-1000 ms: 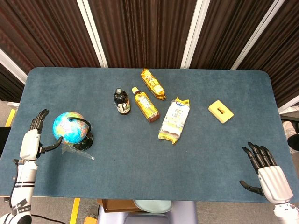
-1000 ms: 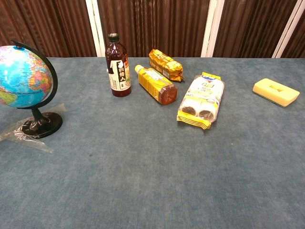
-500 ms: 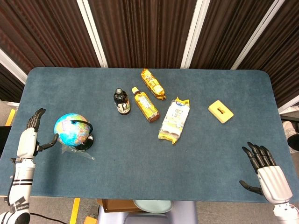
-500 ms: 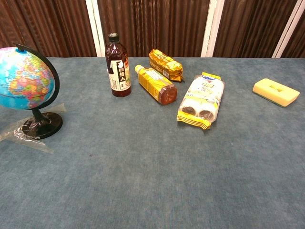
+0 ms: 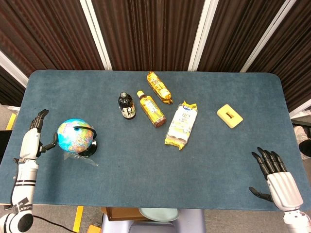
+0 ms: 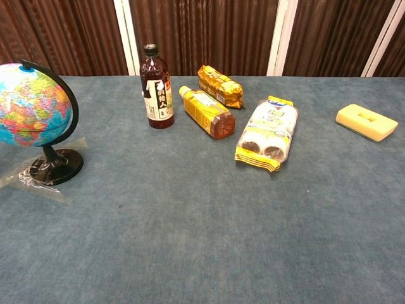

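Dark curtains hang behind a blue table point(image 5: 218, 145). At the left edge the left hand point(image 5: 33, 136) is beside a small globe point(image 5: 74, 138). Its fingers are straight and close together, and it holds nothing; the thumb reaches toward the ball, but I cannot tell if it touches. The globe stands upright on a black base point(image 6: 56, 166) with clear plastic wrap point(image 6: 31, 180) under it.

To take the globe well, I think the hand should wrap the ball or the thin stand and keep it straight, since it looks top-heavy and the wrap may slip.

The table edge is very close on the left, so there is little room there. Toward the right, bare cloth is wide and free. The right hand point(image 5: 278, 179) rests open near the right corner, holding nothing.
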Controlling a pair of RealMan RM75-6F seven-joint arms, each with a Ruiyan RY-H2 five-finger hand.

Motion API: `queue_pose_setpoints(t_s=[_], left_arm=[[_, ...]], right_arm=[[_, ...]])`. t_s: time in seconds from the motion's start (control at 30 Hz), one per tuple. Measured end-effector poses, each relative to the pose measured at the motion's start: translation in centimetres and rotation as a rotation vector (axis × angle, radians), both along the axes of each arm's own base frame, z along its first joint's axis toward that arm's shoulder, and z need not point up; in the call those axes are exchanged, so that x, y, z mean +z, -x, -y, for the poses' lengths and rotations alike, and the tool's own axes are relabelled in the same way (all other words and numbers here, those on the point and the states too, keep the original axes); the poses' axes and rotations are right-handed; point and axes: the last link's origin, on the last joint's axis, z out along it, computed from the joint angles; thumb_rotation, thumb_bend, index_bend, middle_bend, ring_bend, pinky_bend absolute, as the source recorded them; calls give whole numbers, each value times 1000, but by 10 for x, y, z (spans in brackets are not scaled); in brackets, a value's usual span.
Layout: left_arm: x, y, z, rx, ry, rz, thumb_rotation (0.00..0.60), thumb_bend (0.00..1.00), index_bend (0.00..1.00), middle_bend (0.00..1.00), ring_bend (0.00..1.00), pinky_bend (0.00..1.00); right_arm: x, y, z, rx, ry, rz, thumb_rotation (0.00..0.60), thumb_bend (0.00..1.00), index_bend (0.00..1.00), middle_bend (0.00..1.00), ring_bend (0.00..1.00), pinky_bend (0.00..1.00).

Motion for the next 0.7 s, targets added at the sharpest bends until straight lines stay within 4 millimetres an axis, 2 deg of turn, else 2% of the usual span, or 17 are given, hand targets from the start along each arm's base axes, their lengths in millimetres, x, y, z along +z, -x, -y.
queue_pose_setpoints(t_s=[0.4,0.7], left_arm=[[3,11,-21,37,-10,10,600,306,0,0,0,0],[14,19,-35,32,-70,-5,600,319,0,0,0,0]], right_arm=[[-3,1,2,-16,4,-19,600,187,0,0,0,0],[-5,2,1,-27,-1,-36,600,187,0,0,0,0]])
